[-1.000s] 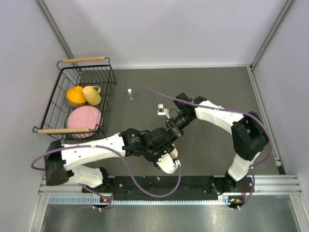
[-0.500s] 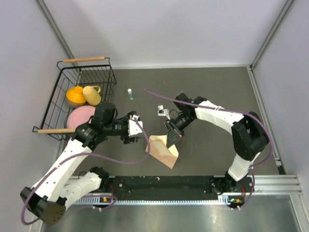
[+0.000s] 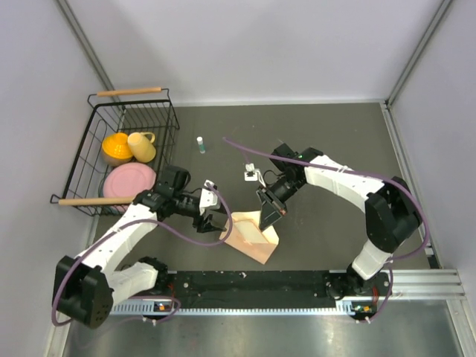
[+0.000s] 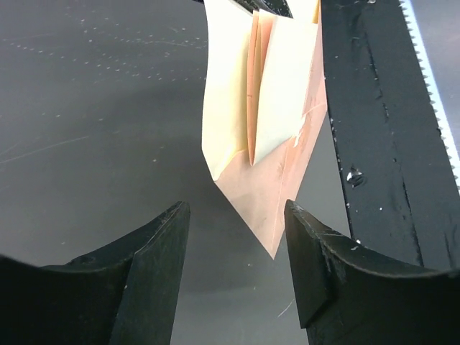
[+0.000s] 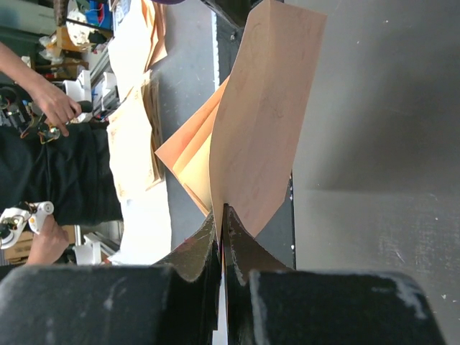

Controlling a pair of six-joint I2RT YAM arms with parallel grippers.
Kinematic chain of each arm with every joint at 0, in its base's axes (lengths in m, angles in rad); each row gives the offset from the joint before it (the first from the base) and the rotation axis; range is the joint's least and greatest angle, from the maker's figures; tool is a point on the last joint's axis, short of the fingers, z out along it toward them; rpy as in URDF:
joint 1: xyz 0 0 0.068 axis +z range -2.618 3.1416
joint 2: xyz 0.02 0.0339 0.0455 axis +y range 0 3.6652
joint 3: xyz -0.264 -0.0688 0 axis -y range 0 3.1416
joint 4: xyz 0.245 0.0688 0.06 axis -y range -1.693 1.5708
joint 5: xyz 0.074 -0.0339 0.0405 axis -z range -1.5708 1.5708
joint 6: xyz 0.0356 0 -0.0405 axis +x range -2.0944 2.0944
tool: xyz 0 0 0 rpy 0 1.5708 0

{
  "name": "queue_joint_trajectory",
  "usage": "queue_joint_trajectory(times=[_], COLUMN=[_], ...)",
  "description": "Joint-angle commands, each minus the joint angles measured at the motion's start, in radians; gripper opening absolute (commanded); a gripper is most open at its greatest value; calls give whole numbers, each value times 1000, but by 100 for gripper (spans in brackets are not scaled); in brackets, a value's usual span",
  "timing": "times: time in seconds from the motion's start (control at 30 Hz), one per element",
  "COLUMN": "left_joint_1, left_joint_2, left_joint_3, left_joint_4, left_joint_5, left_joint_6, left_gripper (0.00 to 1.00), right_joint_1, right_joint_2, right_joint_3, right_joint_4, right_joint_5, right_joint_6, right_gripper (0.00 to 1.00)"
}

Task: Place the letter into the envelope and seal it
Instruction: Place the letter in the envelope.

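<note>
From above, the envelope sits near the table's front edge, raised by its upper edge, on which the right gripper is clenched. The left gripper is just beside its left end. In the left wrist view, spread fingers grasp nothing, with the envelope ahead. In the right wrist view, pads pinch the envelope's edge.
</note>
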Motion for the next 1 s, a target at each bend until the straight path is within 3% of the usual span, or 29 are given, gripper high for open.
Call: queue_joint_trajectory(times=[0.0, 0.13, 0.27, 0.37, 0.4, 0.47, 0.53, 0.6, 0.67, 0.7, 0.8, 0.9, 0.97], left_joint_1=[3, 2, 2, 2, 2, 5, 7, 8, 10, 11, 10, 10, 10], left_joint_2=[64, 84, 94, 95, 92, 87, 84, 98, 119, 127, 164, 205, 224], left_joint_3=[-4, -9, -12, -16, -21, -33, -41, -44, -35, -33, -20, 23, 45], left_joint_4=[18, 28, 23, 23, 23, 23, 18, 20, 23, 55, 83, 45, -29], left_joint_5=[128, 134, 170, 197, 199, 199, 199, 208, 211, 208, 204, 179, 152], left_joint_6=[77, 81, 60, 42, 38, 25, 6, -4, -17, -35, -107, -115, -51], left_gripper=[60, 55, 38, 18, 0, 0, 0, 0, 0, 0, 0, 0, 19], right_joint_1=[18, 23, 26, 27, 27, 26, 21, 13, 4, 0, -2, -7, -11], right_joint_2=[-50, -49, -43, -34, -32, -30, -29, -27, -12, -4, 43, 94, 117], right_joint_3=[54, 76, 108, 131, 134, 142, 145, 139, 123, 117, 109, 140, 155], right_joint_4=[-37, -65, -83, -94, -94, -96, -94, -92, -82, -71, -8, 16, 23], right_joint_5=[-54, -54, -51, -39, -31, -20, 3, 32, 64, 93, 152, 164, 175], right_joint_6=[-82, -112, -135, -145, -149, -148, -139, -131, -131, -125, -83, -56, -60], right_gripper=[0, 0, 0, 0, 0, 0, 21, 29, 24, 16, 4, 0, 0])
